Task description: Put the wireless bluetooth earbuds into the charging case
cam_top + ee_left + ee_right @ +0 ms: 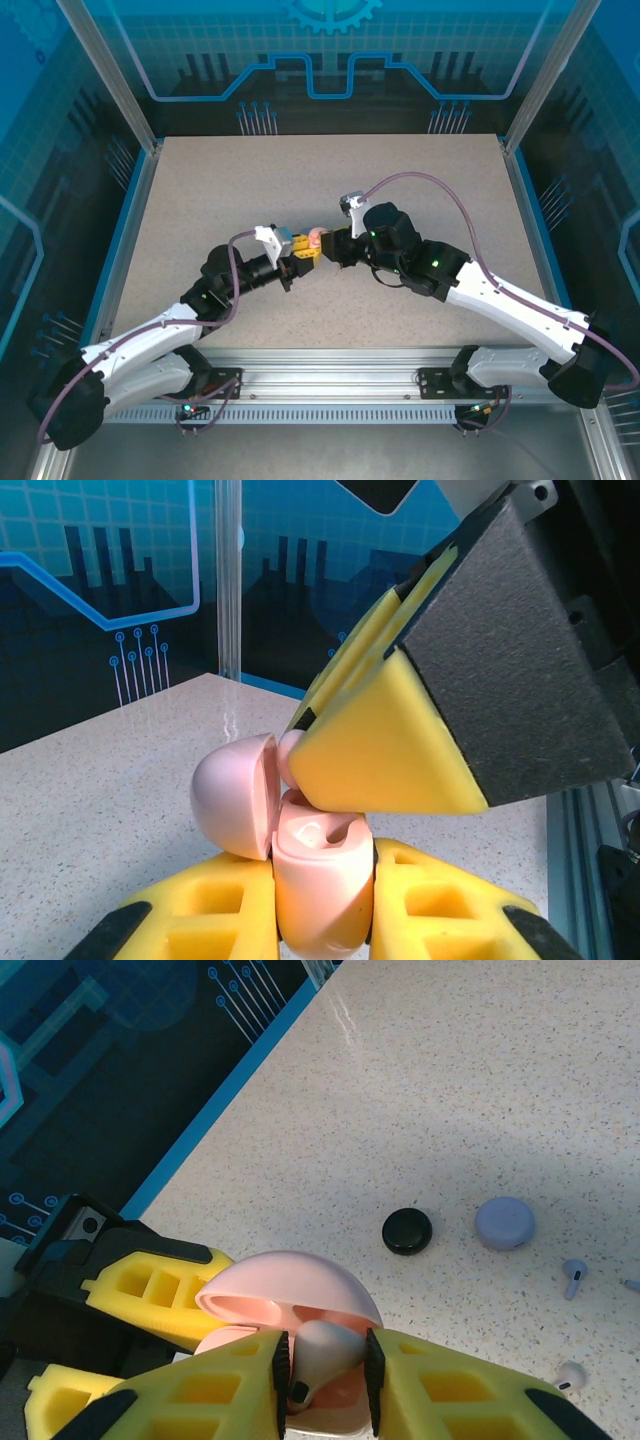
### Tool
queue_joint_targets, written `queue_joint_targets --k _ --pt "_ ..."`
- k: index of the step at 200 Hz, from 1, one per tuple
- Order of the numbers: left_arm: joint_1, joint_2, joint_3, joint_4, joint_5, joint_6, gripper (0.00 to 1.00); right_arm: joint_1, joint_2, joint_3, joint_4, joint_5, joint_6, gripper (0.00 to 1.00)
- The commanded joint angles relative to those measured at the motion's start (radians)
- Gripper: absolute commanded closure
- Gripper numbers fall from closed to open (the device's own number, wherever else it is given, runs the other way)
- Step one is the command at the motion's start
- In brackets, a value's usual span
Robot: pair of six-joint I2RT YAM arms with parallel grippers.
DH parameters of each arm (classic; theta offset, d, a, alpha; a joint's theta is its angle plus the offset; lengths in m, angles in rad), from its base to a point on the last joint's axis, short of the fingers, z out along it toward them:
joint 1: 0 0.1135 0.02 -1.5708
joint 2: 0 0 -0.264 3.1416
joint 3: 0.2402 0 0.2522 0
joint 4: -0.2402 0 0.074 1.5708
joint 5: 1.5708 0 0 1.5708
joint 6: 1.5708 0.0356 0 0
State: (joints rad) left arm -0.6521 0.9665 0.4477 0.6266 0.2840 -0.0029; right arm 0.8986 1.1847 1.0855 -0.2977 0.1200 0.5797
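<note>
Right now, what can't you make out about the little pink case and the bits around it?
Top view: the pink case is too small and crowded by the arms to show its inside.
Left wrist view: the right fingers cover most of the pale earbud; whether it is seated is unclear.
Right wrist view: the frame's right edge cuts off a small piece; the right fingers hide the case's lower half.

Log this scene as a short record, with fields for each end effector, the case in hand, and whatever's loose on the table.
Left end effector: shut on pink case
Case state: lid open
Right end effector: part open around pale pink earbud, over the open case
Cases on table: black case, lilac case
Loose earbuds: lilac earbud, pale earbud
</note>
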Motion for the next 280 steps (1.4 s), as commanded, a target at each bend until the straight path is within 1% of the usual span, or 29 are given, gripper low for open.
queue_joint_targets --k 1,32,48,56,80,90,101,109,113,122,144,159,176,207,227,250,280 --pt "-0.007 -0.021 0.008 0.073 -0.022 -0.017 0.94 0.017 0.006 -0.013 -0.031 -0.018 0.008 0.70" --pt "-0.007 -0.023 0.006 0.073 -0.021 -0.016 0.94 0.011 -0.009 -0.005 -0.038 -0.010 0.004 0.66" --pt "-0.007 -0.026 0.002 0.072 -0.021 -0.014 0.94 0.001 -0.033 -0.003 -0.040 -0.014 0.002 0.61" --pt "-0.007 -0.027 0.001 0.072 -0.023 -0.013 0.94 -0.005 -0.049 -0.004 -0.041 -0.016 -0.002 0.56" --pt "-0.006 -0.035 -0.004 0.064 -0.032 -0.006 0.94 -0.033 -0.101 -0.002 -0.066 -0.011 -0.019 0.40" --pt "-0.007 -0.042 -0.006 0.057 -0.036 0.000 0.94 -0.049 -0.123 -0.004 -0.083 -0.004 -0.025 0.32" --pt "-0.007 -0.051 -0.009 0.049 -0.043 0.005 0.94 -0.066 -0.147 -0.009 -0.107 0.006 -0.037 0.18" --pt "-0.007 -0.060 -0.011 0.040 -0.047 0.009 0.94 -0.078 -0.160 -0.016 -0.129 0.021 -0.044 0.02" --pt "-0.007 -0.066 -0.013 0.036 -0.049 0.011 0.94 -0.086 -0.165 -0.018 -0.142 0.031 -0.046 0.00" --pt "-0.007 -0.081 -0.016 0.026 -0.055 0.016 0.94 -0.109 -0.169 -0.025 -0.173 0.031 -0.050 0.00" --pt "-0.007 -0.125 -0.019 -0.007 -0.066 0.032 0.94 -0.190 -0.145 -0.043 -0.248 -0.018 -0.026 0.00" --pt "-0.007 -0.160 -0.019 -0.040 -0.075 0.043 0.94 -0.238 -0.096 -0.055 -0.276 -0.096 -0.032 0.00" --pt "-0.007 -0.201 -0.019 -0.077 -0.083 0.055 0.94 -0.251 -0.013 -0.058 -0.306 -0.101 -0.045 0.01" --pt "-0.007 -0.251 -0.023 -0.114 -0.099 0.067 0.94 -0.247 0.191 -0.028 -0.333 -0.099 -0.026 0.18" --pt "-0.007 -0.265 -0.023 -0.122 -0.099 0.066 0.94 -0.244 0.311 -0.021 -0.285 -0.131 0.021 0.30" --pt "-0.007 -0.271 -0.023 -0.127 -0.098 0.062 0.94 -0.240 0.425 -0.015 -0.213 -0.166 0.058 0.35" --pt "-0.007 -0.282 -0.023 -0.140 -0.098 0.059 0.94 -0.237 0.550 0.049 -0.211 -0.164 0.048 0.42"
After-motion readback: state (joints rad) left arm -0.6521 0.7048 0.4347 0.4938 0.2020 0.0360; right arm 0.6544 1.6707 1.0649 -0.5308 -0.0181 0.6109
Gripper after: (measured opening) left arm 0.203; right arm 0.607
